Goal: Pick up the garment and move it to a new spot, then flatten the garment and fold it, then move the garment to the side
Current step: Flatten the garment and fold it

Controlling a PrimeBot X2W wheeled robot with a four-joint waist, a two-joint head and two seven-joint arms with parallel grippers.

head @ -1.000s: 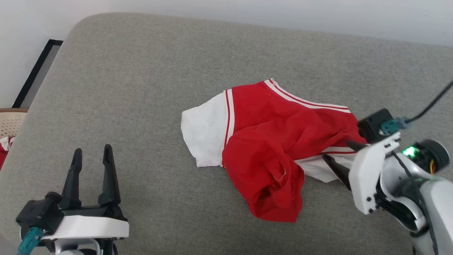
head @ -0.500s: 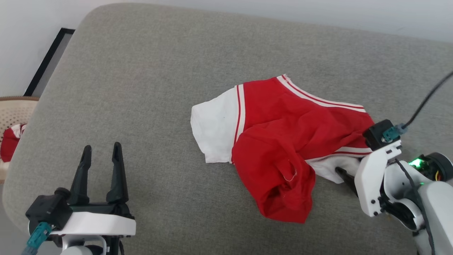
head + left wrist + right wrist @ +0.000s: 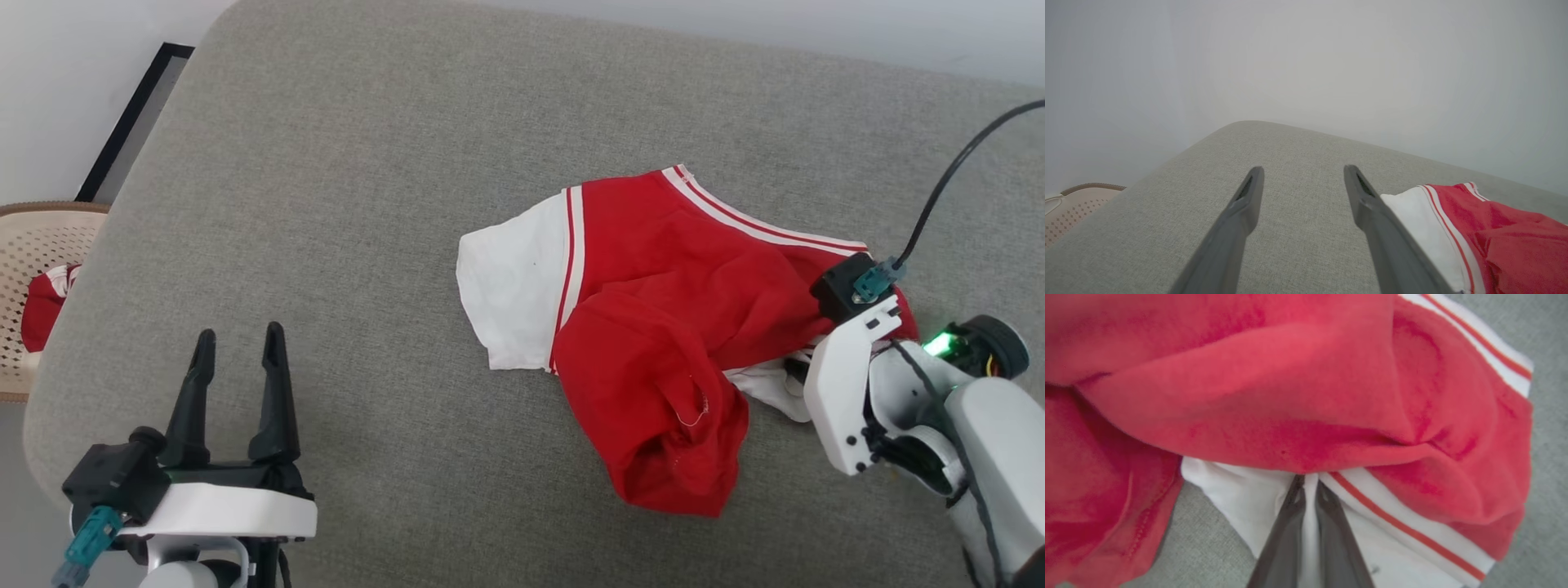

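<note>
The garment [image 3: 653, 327], a red shirt with white sleeves and striped trim, lies crumpled on the grey cushion [image 3: 367, 204]. My right gripper [image 3: 796, 367] is at its right end, fingertips buried in the cloth. The right wrist view shows that gripper [image 3: 1308, 482] shut on a fold of the white sleeve, under a bulge of the red garment [image 3: 1290, 396]. My left gripper [image 3: 239, 333] hovers open and empty over the cushion's near left, well apart from the shirt. In the left wrist view the left gripper [image 3: 1302, 169] points across the cushion, the garment [image 3: 1494, 237] to its right.
A beige perforated basket [image 3: 33, 237] stands off the cushion's left edge with a small red-and-white cloth [image 3: 45, 306] inside; the basket [image 3: 1077, 200] also appears low in the left wrist view. A pale wall runs behind the cushion. Bare cushion lies left of and beyond the shirt.
The head camera has shifted, sliding the whole scene. My right gripper pushed further into the shirt's right end and went from open to shut on the white sleeve. The left gripper stayed open.
</note>
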